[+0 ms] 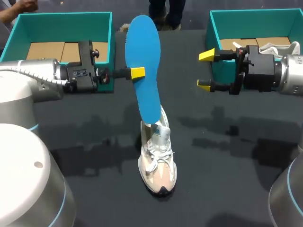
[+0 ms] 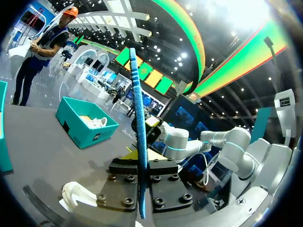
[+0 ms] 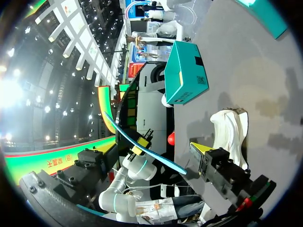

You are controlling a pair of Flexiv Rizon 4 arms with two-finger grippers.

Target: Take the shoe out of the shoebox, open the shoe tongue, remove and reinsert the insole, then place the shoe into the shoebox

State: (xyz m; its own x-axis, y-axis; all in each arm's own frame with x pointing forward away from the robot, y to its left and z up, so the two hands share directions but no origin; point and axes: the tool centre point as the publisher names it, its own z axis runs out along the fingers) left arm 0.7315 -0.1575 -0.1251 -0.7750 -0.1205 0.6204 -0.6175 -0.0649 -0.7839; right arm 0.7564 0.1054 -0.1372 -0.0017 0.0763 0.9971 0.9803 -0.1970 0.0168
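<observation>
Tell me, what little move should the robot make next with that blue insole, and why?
Probably the left claw, shut on the blue insole, should lower it a little toward the shoe's opening. The insole stands nearly upright and its lower end looks to hang above the shoe, so it is already free and can go back in. The right claw hangs open, apart from it, holding nothing.

Two teal shoeboxes sit on the desk (image 1: 94, 142): the left shoebox (image 1: 61, 28) and the right shoebox (image 1: 255, 23). There are two shoes, one pale shoe (image 1: 158, 163) out on the desk and a second shoe (image 1: 277, 47) inside the right shoebox, plus a single blue insole (image 1: 144, 71). Two arms come in, one from each side, making two claws: the left claw (image 1: 135, 73) and the right claw (image 1: 205, 70).
</observation>
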